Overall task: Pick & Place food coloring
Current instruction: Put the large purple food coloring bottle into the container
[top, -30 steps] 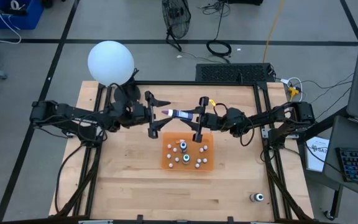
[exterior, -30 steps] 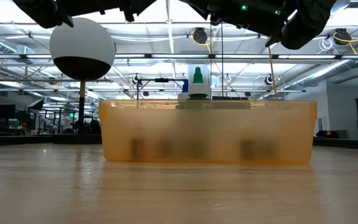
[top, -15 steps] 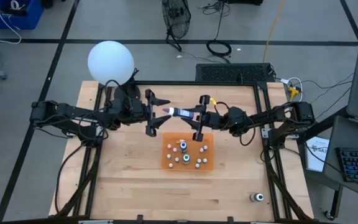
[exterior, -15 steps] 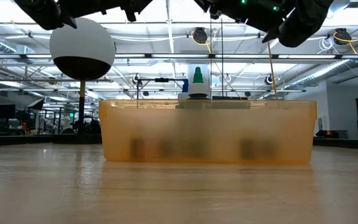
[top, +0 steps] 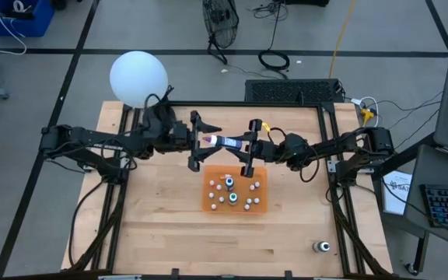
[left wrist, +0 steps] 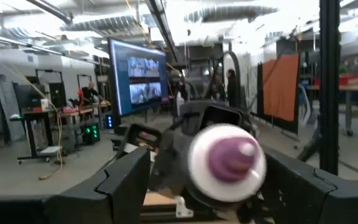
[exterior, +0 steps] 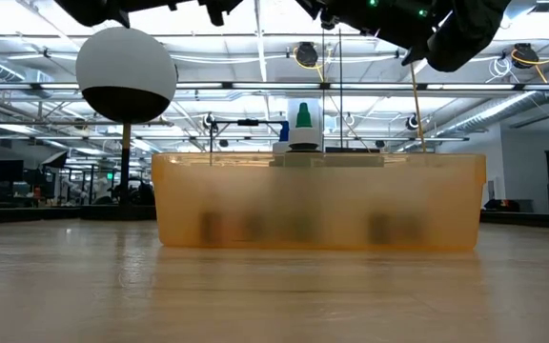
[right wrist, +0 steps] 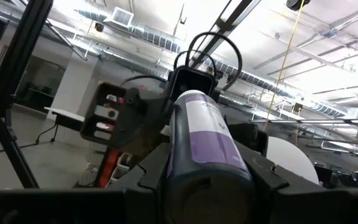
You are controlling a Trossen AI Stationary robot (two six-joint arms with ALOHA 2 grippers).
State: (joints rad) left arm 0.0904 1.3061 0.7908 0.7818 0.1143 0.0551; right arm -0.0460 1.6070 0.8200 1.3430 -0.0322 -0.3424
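Since the earlier frame we see the left pincer (top: 201, 141) shift toward 3 o'clock, closer in on the cap of the purple food coloring bottle (top: 225, 142); the right arm stays put. Left pincer fingers (left wrist: 126, 180) are spread apart, flanking the purple cap (left wrist: 229, 160) without clamping it. Right pincer (top: 248, 148) is clenched on the bottle body (right wrist: 205, 140), holding it sideways in the air at 12 o'clock of the orange tray (top: 210, 199). We count several white-capped food coloring bottles (top: 232, 198) standing in the tray, mid-counter. One more bottle (top: 322, 247) sits alone on the counter (top: 162, 218) at about 4 o'clock from the tray, well apart. Low view: tray wall (exterior: 317, 202) with a green-tipped bottle (exterior: 303, 125) poking above it. White globe (top: 138, 78) sits at the counter's 11 o'clock corner.
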